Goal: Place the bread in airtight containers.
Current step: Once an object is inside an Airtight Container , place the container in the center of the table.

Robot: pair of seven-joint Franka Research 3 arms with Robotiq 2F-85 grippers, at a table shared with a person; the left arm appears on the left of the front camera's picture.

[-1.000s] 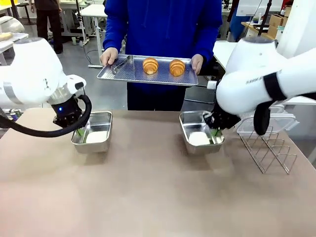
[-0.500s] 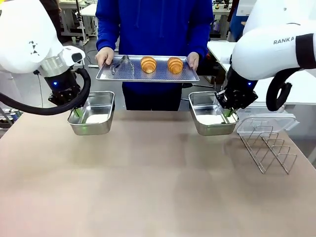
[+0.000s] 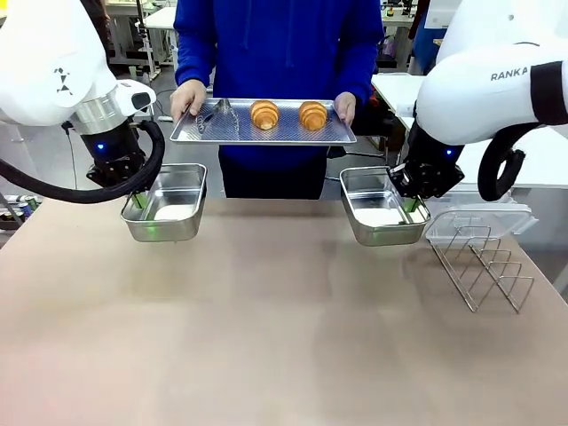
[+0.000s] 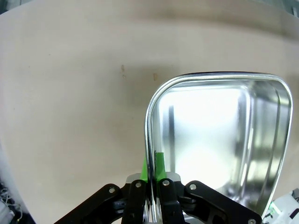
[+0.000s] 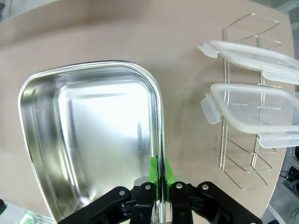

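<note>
Left fingers point(image 3: 142, 206) are clenched on the outer side rim of the left tub point(image 3: 167, 232). Right fingers point(image 3: 410, 206) are clenched likewise on the outer side rim of the right tub point(image 3: 383, 234).

Front view: both tubs are shiny steel, rectangular, round-cornered, mouths up. By the look of it they are held well above the matt, pale-brown tabletop point(image 3: 266, 337). Across it a person point(image 3: 280, 35) in a blue top holds a flat metal tray point(image 3: 235, 133), one of the hands point(image 3: 187, 96) at each end. The tray sits higher than the tubs and between them. Two croissants point(image 3: 264, 114) lie side by side on it, golden-brown, ridged, not touching. Metal tongs point(image 3: 213, 115) lie near the tray's left end. A thin wire rack point(image 3: 488, 271) stands just right of the right tub, carrying clear plastic lids point(image 3: 479, 220).

Left wrist view adds grip detail. The green pads pinch the tub's thin rolled rim, one pad inside the wall and one outside. The tub's floor is mirror-bright, and a soft shadow lies on the tabletop beyond it.

Right wrist view: same pinch on this tub's long rim. Here the lids read as two separate pieces with snap flaps at their edges. They lie one beyond the other across the rack's wire loops.
</note>
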